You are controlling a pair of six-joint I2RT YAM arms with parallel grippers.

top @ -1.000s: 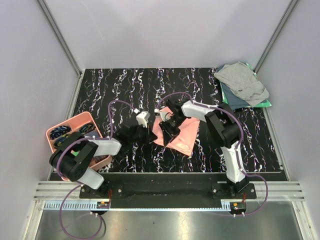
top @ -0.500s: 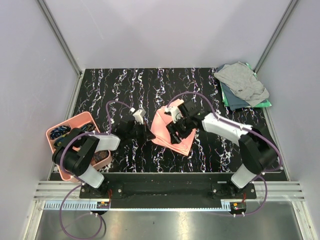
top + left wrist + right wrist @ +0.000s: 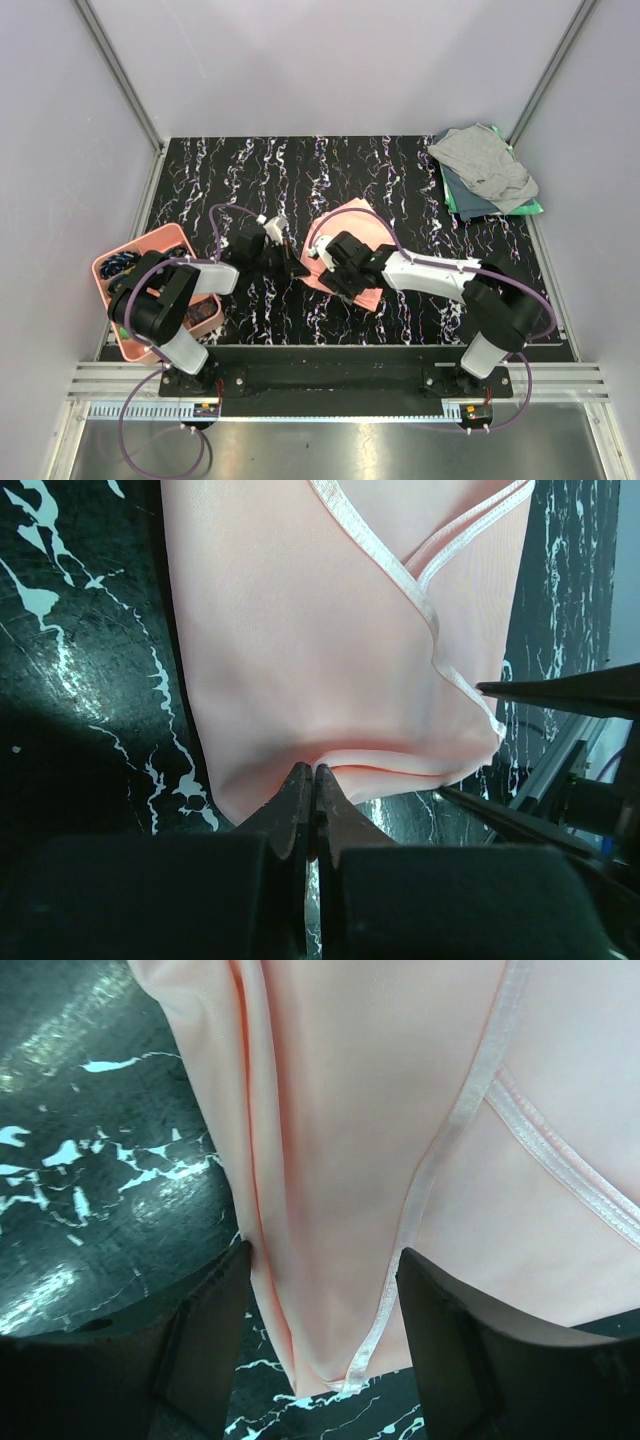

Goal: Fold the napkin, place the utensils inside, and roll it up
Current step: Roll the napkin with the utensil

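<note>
Fold step. Left tool (image 3: pixel 312 780) pinches the napkin (image 3: pixel 330 630) edge; right tool (image 3: pixel 322 1256) is spread, straddling the napkin's hemmed corner. Next, I'd say: right clamps, then both carry that edge across evenly.

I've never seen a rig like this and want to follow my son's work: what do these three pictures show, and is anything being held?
These are two robot arms bolted at the near edge of a black marbled table. The wide picture comes from a fixed camera above and behind them. The two close-ups come from a camera on each wrist. In the middle lies the napkin, a folded salmon-pink cloth. The left gripper is shut, pinching the napkin's edge. The right gripper is open, its fingers either side of a folded corner. At the left stands a pink tray holding small items I cannot make out. In the far right corner a grey cloth lies on a green cloth.
</note>
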